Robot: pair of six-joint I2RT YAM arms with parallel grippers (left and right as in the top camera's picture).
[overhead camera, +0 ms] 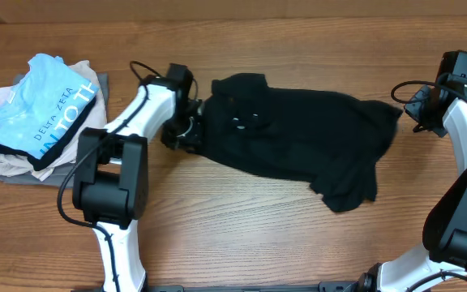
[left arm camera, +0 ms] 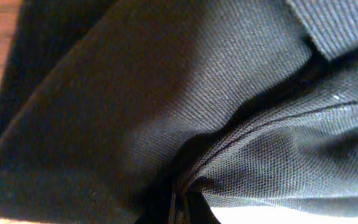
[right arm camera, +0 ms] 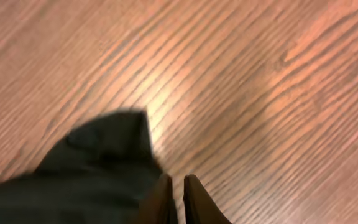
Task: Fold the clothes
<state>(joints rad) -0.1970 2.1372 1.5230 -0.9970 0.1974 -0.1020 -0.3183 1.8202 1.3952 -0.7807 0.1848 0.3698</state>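
Observation:
The clothes, a black shirt (overhead camera: 298, 138), lie spread and rumpled across the middle of the table. At the shirt's left edge, my left gripper (overhead camera: 191, 130) is shut on a bunched fold. In the left wrist view black fabric (left arm camera: 166, 93) fills the frame and the left gripper (left arm camera: 179, 208) pinches a crease at the bottom. My right gripper (overhead camera: 412, 109) hovers just off the shirt's right corner. In the right wrist view the right gripper (right arm camera: 178, 186) is all but closed with only bare wood in the slit. A shirt corner (right arm camera: 92, 168) lies just left of it.
A pile of folded garments, topped by a light-blue shirt (overhead camera: 47, 105) with white lettering, sits at the table's left side. Bare wooden table (overhead camera: 258, 235) runs along the front, below the black shirt. The arm bases stand at the front left and front right.

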